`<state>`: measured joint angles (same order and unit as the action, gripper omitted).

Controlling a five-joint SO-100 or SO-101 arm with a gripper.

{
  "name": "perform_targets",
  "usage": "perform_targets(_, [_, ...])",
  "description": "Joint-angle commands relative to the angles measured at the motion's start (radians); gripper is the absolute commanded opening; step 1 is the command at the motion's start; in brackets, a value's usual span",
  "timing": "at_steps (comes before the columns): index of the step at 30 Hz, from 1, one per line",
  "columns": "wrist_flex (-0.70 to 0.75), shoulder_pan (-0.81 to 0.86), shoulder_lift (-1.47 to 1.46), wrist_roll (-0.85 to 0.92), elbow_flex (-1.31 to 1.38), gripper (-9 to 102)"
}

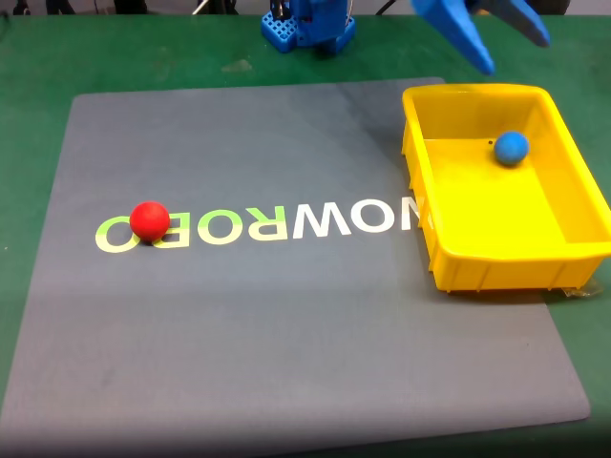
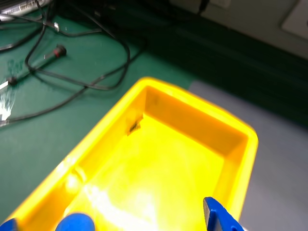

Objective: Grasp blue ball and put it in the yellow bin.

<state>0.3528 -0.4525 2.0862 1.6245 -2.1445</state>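
Two balls showed on my fixed view: the small matte sky-blue ball [image 1: 512, 147] lay inside the large bright yellow rectangular plastic bin [image 1: 477, 267], on its floor toward the far end, while a same-sized red ball [image 1: 149, 220] sat well apart on the grey mat [image 1: 286, 324], over the left end of its pale printed lettering [image 1: 258, 224]. The bin stood at the mat's right edge on the green worktop [image 1: 29, 114]. Above the bin's far rim I saw the arm's blue jaws [image 1: 506, 43] hanging in the air, spread wide and holding nothing. The blue base of the arm [image 1: 310, 27] stood at the top of that view. From the wrist view I looked down into the bin [image 2: 159, 96], with a blue finger tip [image 2: 219, 216] at the bottom edge and dark cables [image 2: 72, 72] trailing over the green surface beyond it. A rounded blue shape [image 2: 74, 223] at the bottom edge I could not identify.
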Motion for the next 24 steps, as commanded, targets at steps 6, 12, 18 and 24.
perform_targets(6, [0.169, 0.169, 0.561, 0.029, -0.446, 15])
perform_targets(12, [0.370, 0.302, 0.871, 0.060, -0.703, 0])
perform_targets(18, [0.618, 0.345, 1.111, 0.043, -0.831, 0])
perform_targets(24, [0.739, 0.391, 1.238, 0.021, -0.939, 0])
